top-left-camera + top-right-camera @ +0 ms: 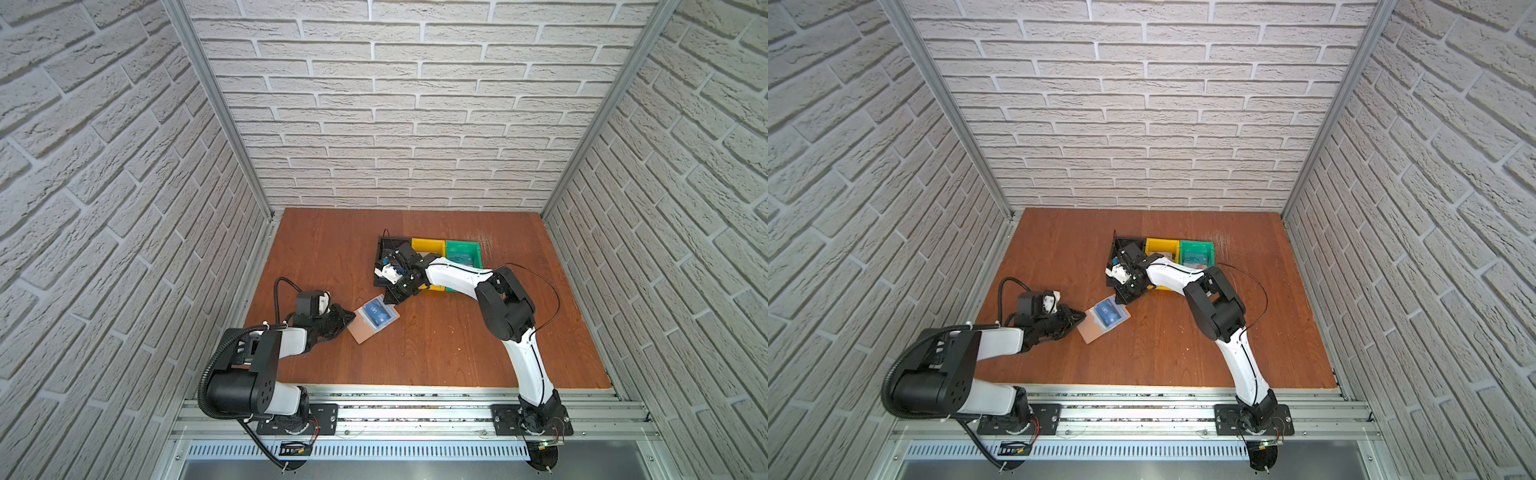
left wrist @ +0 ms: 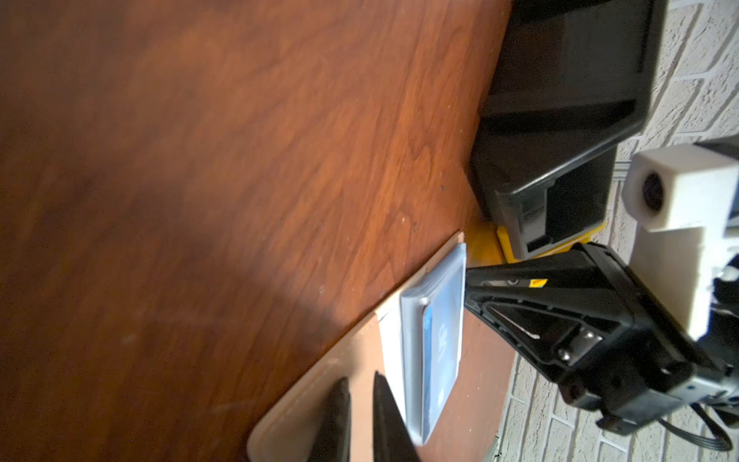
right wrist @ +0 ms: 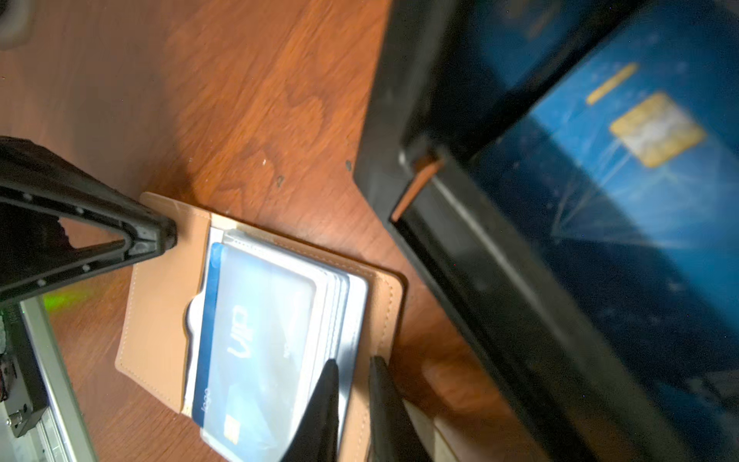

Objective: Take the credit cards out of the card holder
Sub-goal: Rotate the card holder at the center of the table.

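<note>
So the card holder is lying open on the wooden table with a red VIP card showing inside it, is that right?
Not quite: the VIP card is blue, not red. The right wrist view shows the card holder lying open on the wooden table with the blue card showing inside it.

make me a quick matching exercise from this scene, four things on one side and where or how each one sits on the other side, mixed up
Things:
1. card holder
2. blue VIP card
3. green bin
4. black bin

States:
A. holds a dark blue card with a gold chip
B. lies open on the table
C. holds a teal card
D. sits in a clear sleeve

Pairs: 1-B, 2-D, 3-C, 4-A
</note>
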Tool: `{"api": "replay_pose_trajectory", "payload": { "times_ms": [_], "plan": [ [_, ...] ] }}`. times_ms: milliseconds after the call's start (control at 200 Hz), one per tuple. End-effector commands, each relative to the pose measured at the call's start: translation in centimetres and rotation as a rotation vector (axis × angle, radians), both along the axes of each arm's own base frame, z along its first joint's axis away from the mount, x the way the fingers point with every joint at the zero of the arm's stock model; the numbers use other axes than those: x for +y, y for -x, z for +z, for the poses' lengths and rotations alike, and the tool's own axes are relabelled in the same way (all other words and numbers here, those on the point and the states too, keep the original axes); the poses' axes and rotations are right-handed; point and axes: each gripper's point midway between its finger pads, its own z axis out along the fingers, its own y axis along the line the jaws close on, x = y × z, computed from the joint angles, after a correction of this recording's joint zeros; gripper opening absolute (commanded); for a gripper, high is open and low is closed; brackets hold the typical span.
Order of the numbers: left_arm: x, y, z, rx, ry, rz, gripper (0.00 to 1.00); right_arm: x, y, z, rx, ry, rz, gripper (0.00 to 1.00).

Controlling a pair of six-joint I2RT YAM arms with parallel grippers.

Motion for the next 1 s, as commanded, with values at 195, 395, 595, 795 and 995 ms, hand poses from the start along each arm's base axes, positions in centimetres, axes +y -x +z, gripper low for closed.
{"api": "replay_pose_trajectory", "payload": {
  "times_ms": [195,395,595,795,995],
  "plan": [
    [-1.9,-0.6,2.3,-0.060,0.044,-0.075,0.21,-3.0,3.8,-2.2,0.097,0.149,-0.038,0.18],
    [-4.8,-0.4,3.7,-0.103,0.054,-0.177,0.27,-2.8,4.0,-2.0,0.104,0.149,-0.039,0.18],
    [-5.5,0.0,2.7,-0.075,0.087,-0.174,0.27,-2.8,4.2,-1.7,0.106,0.153,-0.039,0.18],
    [-5.7,0.2,1.9,-0.050,0.096,-0.173,0.25,-2.9,4.4,-1.3,0.101,0.150,-0.040,0.18],
    [-5.5,1.0,1.3,-0.034,0.092,-0.166,0.24,-2.8,4.5,-0.9,0.094,0.150,-0.034,0.18]
  ]
}}
